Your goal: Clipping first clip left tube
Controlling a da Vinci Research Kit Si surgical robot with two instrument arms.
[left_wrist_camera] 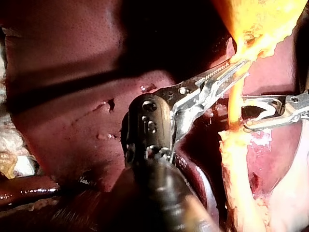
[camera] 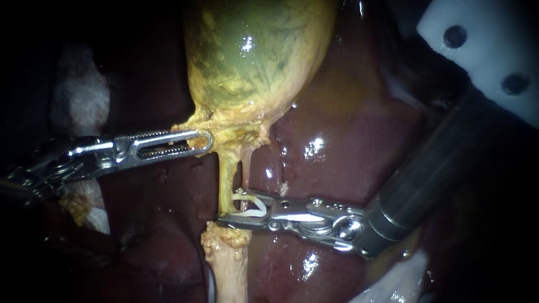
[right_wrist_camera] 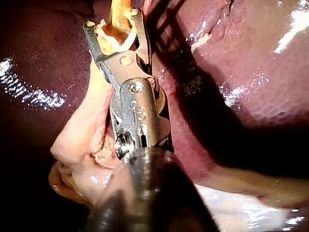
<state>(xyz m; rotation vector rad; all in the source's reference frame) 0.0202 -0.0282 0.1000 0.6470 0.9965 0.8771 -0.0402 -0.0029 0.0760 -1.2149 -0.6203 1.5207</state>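
Observation:
The green-yellow gallbladder [camera: 252, 50] hangs at the top of the endoscope view. Two tubes run down from its neck: a thicker yellow left tube [camera: 227, 174] and a thin pink right tube [camera: 246, 168]. My left instrument [camera: 205, 140] comes in from the left, its jaws shut on the yellow tissue at the gallbladder neck [left_wrist_camera: 241, 67]. My right instrument [camera: 229, 209] reaches in from the right. Its jaws stand apart, hold a white clip [camera: 252, 212] between them and straddle the left tube [right_wrist_camera: 116, 29]. The clip looks unclosed.
Dark red liver [camera: 348, 140] lies behind and around the tubes. A pale fatty stump [camera: 227, 264] continues below the right instrument's jaws. White gauze [camera: 78, 95] sits at the far left. A white plastic piece [camera: 483, 50] with two dark holes is at the upper right.

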